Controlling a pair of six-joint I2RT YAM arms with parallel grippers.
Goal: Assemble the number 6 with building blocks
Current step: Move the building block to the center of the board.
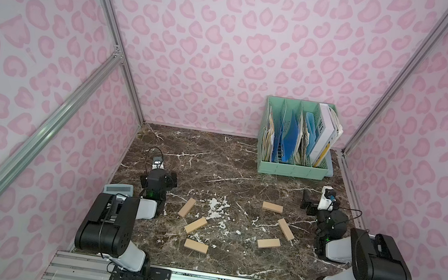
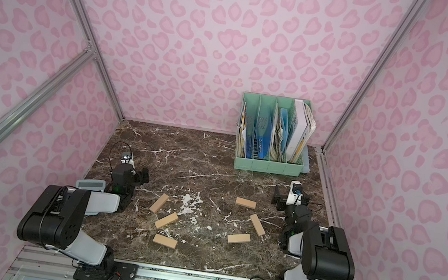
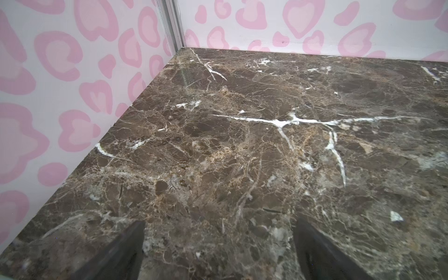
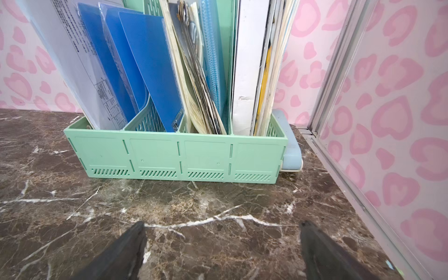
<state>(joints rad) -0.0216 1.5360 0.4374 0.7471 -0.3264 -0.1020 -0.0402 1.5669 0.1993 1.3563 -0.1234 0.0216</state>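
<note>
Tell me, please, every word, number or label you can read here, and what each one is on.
"WE": large dark letters on the white book in the green rack; it may be part of a longer title.
Printed sheet in the rack: fine print and a table, too small to read.
Calculator: nothing legible.
Blocks: no markings.

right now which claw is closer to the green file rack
Right. The right claw sits just in front of the file rack, pointing at it. The left claw is over at the opposite side of the table, well away from it.
</note>
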